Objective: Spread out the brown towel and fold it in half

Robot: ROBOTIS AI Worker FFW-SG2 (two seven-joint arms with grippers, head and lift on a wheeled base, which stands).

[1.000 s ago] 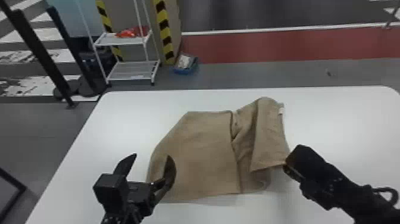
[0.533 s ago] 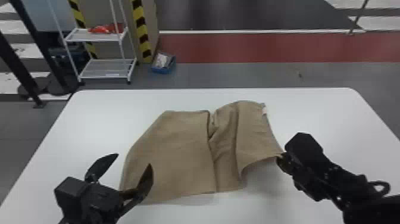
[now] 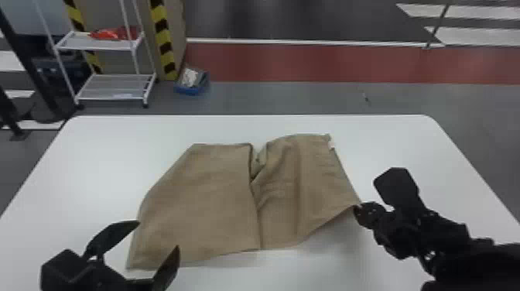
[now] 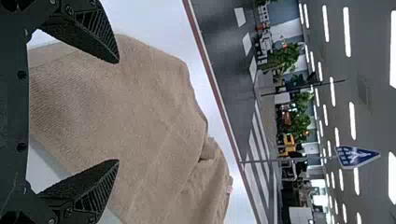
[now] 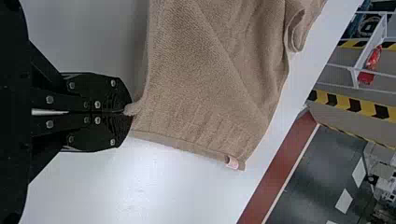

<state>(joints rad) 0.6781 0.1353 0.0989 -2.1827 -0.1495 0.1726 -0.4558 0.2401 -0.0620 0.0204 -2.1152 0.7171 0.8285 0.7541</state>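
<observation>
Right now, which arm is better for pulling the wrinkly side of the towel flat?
Probably the right: the right gripper pinches a corner of the brown towel on that side. The left gripper is open by the smoother side.

Pretty bright scene tbh, and the light's soft. White strip lights [image 4: 352, 121] run in rows along the ceiling [image 4: 369, 46], blown out in the left wrist view. The counter [image 3: 96, 154] is evenly lit and kinda washed out, with just a faint, fuzzy-edged shadow under the near right edge of the brown towel [image 3: 209, 201]. Way darker on the far floor [image 3: 309, 23] though, dull sheen there.
</observation>
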